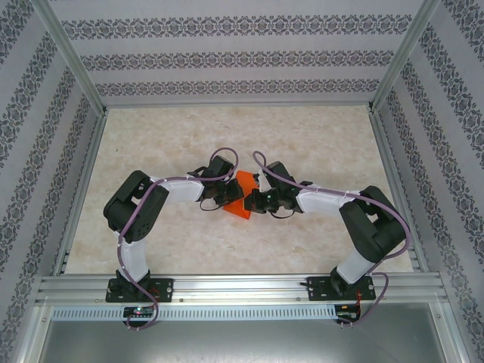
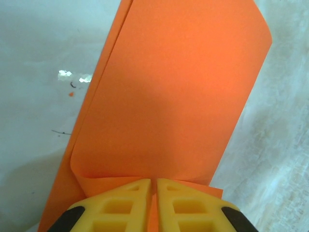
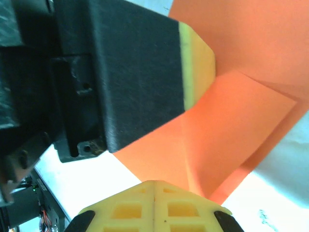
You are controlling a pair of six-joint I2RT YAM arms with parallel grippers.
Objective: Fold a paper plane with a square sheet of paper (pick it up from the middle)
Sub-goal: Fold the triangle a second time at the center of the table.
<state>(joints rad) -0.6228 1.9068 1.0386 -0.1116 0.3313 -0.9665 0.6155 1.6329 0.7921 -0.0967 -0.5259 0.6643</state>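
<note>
While both arms reach inward from the near edge, the left gripper (image 1: 228, 198) and the right gripper (image 1: 255, 203) meet nose to nose over the middle of the table (image 1: 227, 136). The orange paper (image 1: 242, 210) sits between them, well away from every table edge.

Left wrist view: yellow fingers (image 2: 123, 203) sit almost together, with a thin orange line showing in the slit between them. Left gripper is pressing on the middle of the paper. From the fingertips the paper runs away from the camera as a long doubled strip. Its top layer curls over just ahead of the fingertips, and a second layer peeks out along the left side. The far right corner is rounded and lifted. Pale table surface shows on both sides, with a few small dark marks (image 2: 63, 131) to the left of the strip.

Right wrist view: yellow fingers (image 3: 125, 208) are pressed tight together, no gap. Their tips meet the lower edge of the paper, where a crease runs down toward them. Cannot tell whether any paper is caught between them. Paper here shows several creased flat panels, spreading up and to the right. The black body of the left gripper, with one yellow finger, bears on the paper from the upper left.
</note>
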